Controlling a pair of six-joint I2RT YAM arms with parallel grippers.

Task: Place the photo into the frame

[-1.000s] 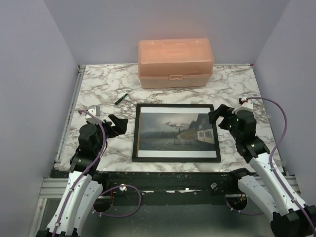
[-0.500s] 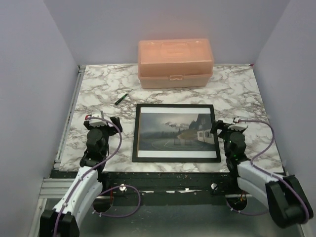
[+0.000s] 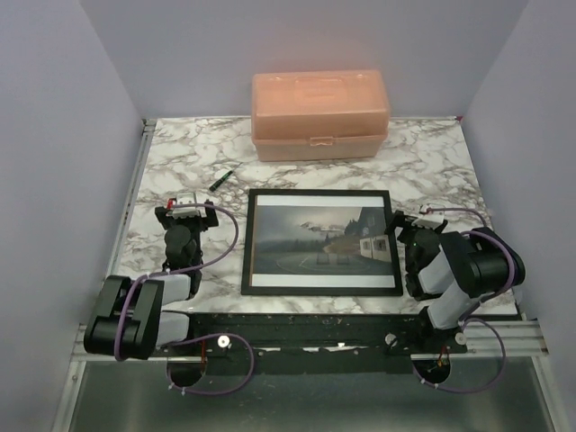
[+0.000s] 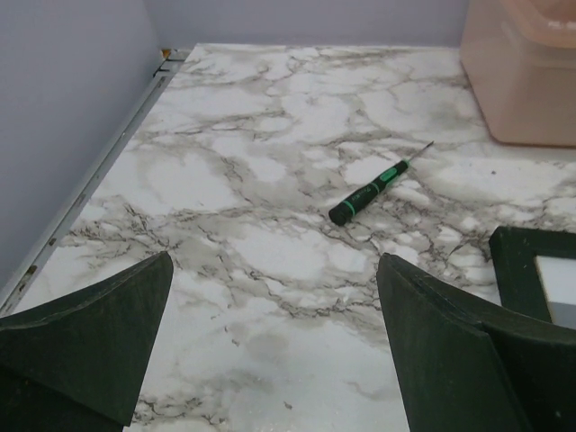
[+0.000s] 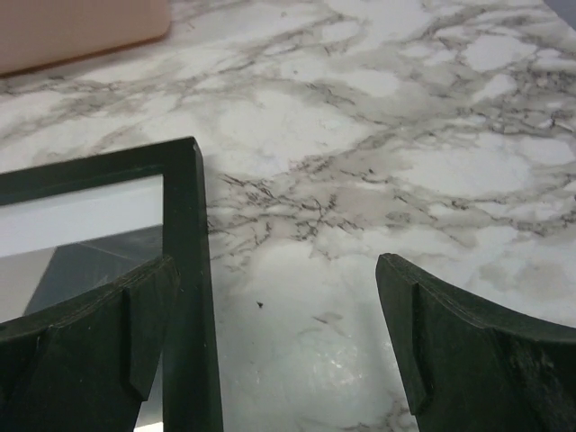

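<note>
An aluminium rail (image 3: 517,339) runs along the near edge, and beyond it lies the white marble-patterned table (image 3: 432,162) with grey veining. The frame (image 3: 321,286) lies flat on the table between the two arms, black front up and nearer the front edge than the back. The photo (image 3: 315,238) shows inside it: a grey landscape with a road, mountains and a white building, and a white strip along its near side. Past the frame's far left corner a small screwdriver (image 3: 221,179) with a black and green handle lies at a slant on bare marble, well apart from the frame. Farther back a closed peach plastic box (image 3: 319,115) with a front latch stands against the pale lilac back wall (image 3: 297,36), and walls of the same colour close in both sides. The left arm (image 3: 135,310) is folded low over its base, with its forearm reaching forward. The left gripper (image 4: 274,261) hangs over bare marble left of the frame, fingers spread wide and holding nothing, with the screwdriver ahead of it. The right arm (image 3: 468,270) is folded the same way beside the frame's right edge. The right gripper (image 5: 276,265) also has its fingers wide apart and empty, one over the frame's right side and one over marble. Whether that finger touches the frame cannot be told.
</note>
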